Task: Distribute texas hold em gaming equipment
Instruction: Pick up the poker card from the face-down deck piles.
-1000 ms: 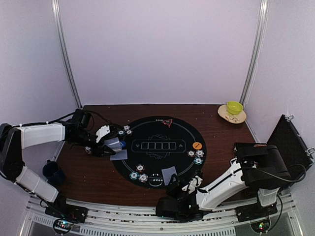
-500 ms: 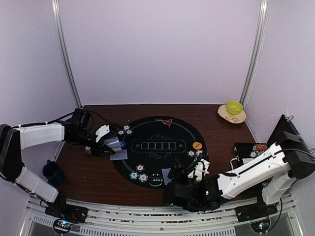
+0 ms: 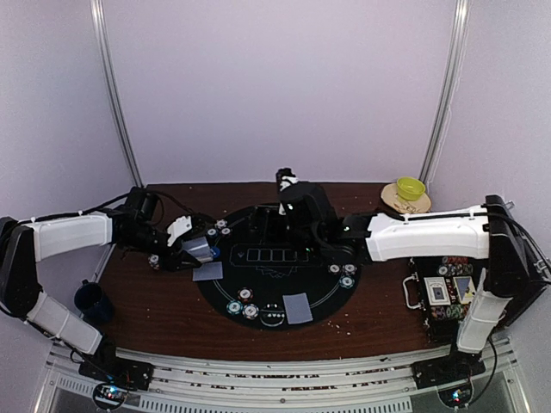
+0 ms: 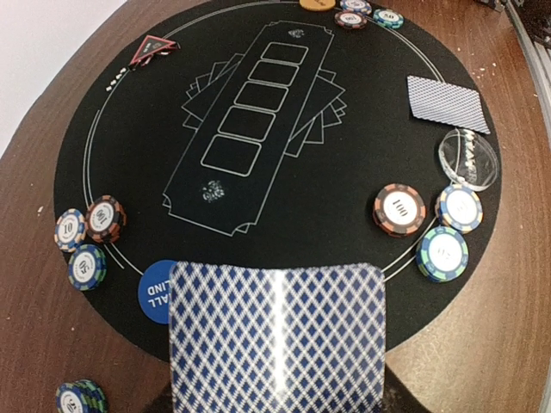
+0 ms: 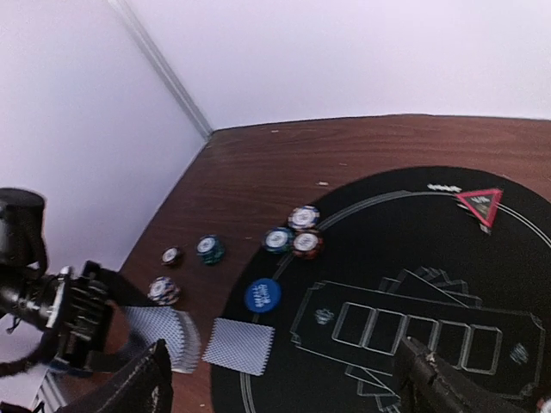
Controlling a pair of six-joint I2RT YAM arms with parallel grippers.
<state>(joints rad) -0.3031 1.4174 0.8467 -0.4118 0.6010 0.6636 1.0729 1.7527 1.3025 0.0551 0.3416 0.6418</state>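
The right gripper [image 5: 282, 366], now wide open and empty, had left a blue-backed playing card [image 3: 297, 307] on the round black mat [image 3: 258, 225]'s near edge, while the left gripper [image 3: 185, 245] pinched the remaining deck [image 4: 275, 337] for further dealing

The left pincer [image 3: 196, 250] is held fairly wide on its outstretched arm; the right pincer [image 5: 288, 383] gapes wide, arm stretched leftward.

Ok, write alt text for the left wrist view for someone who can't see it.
A stack of blue diamond-backed cards fills the bottom of the frame, over the rim of a round black poker mat, with poker chips at both sides and a single face-down card upper right.
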